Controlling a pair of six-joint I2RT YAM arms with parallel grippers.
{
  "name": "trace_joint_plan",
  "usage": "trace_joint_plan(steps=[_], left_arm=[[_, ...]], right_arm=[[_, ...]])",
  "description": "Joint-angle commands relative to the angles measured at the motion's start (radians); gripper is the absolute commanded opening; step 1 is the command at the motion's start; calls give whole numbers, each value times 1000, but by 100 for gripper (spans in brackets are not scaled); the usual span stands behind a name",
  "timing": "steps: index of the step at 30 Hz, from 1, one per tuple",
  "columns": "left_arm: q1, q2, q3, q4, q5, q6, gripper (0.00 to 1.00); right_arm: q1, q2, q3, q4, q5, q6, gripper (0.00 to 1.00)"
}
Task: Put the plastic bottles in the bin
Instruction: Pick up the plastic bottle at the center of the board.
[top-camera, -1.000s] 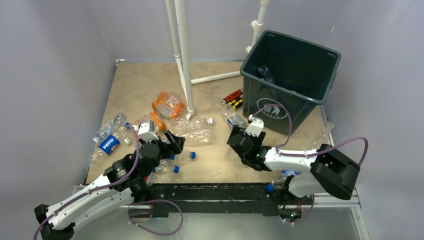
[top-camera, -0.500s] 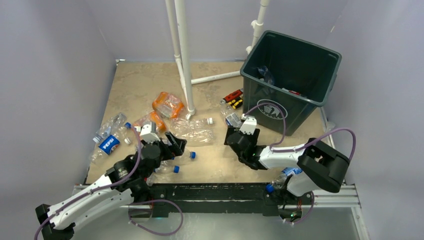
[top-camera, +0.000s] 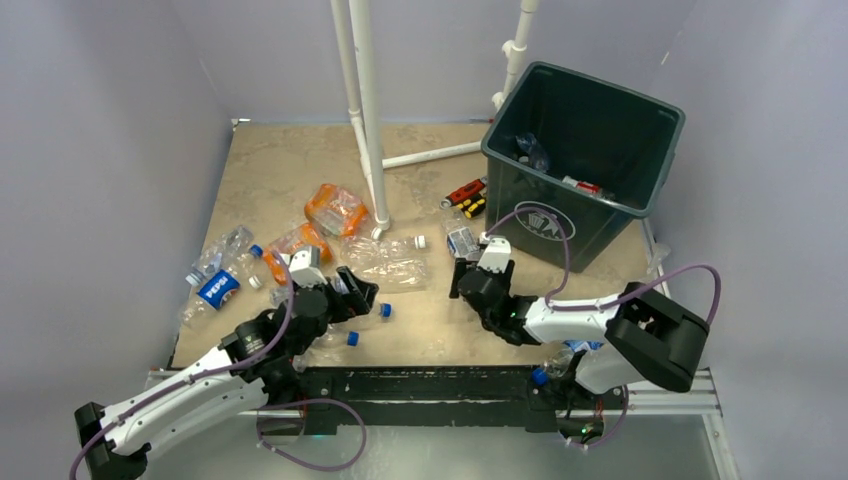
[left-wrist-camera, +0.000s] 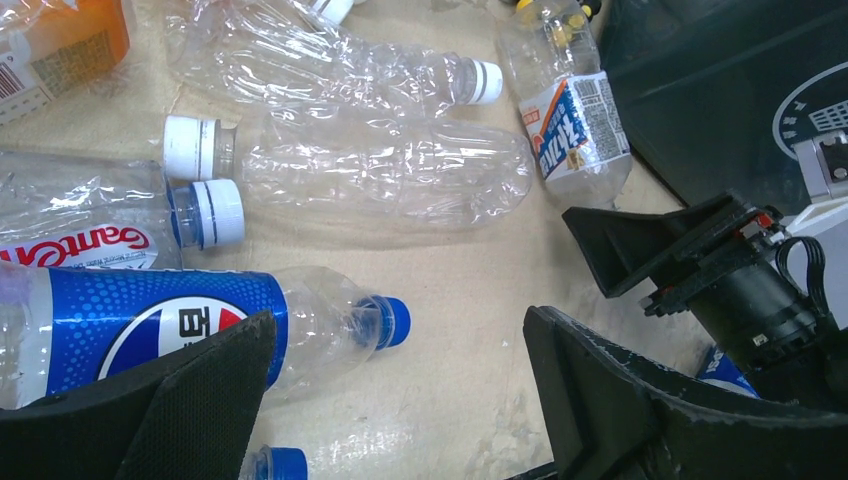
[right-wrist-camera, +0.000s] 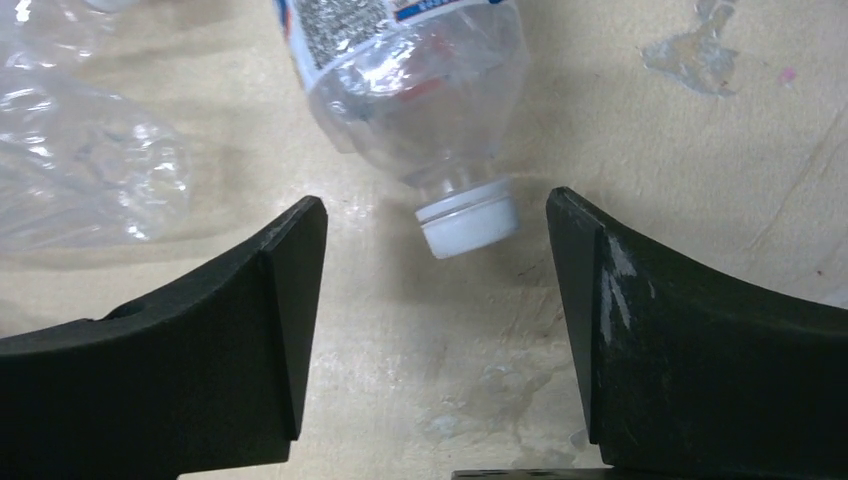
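Right gripper (right-wrist-camera: 435, 215) open, jaws either side of a bottle (right-wrist-camera: 410, 90) at its white cap (right-wrist-camera: 468, 222), not touching. Bottle lies on table (right-wrist-camera: 700, 150) near bin (top-camera: 600, 228). Left gripper (left-wrist-camera: 398, 330) open beside Pepsi bottle (left-wrist-camera: 150, 325). Likely light, thin, slippery: grip the stiffer cap end.

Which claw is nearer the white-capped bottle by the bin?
Right. The right claw flanks the white-capped bottle at its cap; the left claw is over the Pepsi bottle, farther left.
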Motion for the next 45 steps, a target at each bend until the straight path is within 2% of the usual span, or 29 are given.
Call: trace_joint_plan(steps=[1, 7, 11, 17, 19, 21, 31, 36, 39, 45], left_arm=[[-1, -7, -4, 36, 14, -9, 94], [0, -17, 17, -3, 11, -6, 93], [0, -52, 2, -16, 11, -17, 93], [-1, -75, 3, -42, 8, -13, 92], [0, -76, 13, -56, 0, -5, 92], [-1, -77, 21, -63, -12, 3, 92], [1, -84, 124, -115, -103, 54, 92], [0, -113, 187, -83, -124, 72, 95], [-1, -152, 189, -6, -101, 85, 98], [0, -183, 176, 122, -29, 92, 99]], right_arm=[[-31, 43, 65, -71, 26, 42, 77], [-35, 100, 98, -32, 16, 3, 63], [-35, 111, 109, -31, 25, 2, 42], [28, 10, 62, -59, 23, -18, 14], [80, -49, 39, -83, 22, -31, 7], [117, -117, 15, -87, -45, -71, 2], [148, -455, -44, -91, -642, -243, 0], [150, -486, 4, -172, -732, -295, 0], [154, -529, -4, -137, -797, -313, 0], [157, -585, -26, -62, -821, -330, 0]])
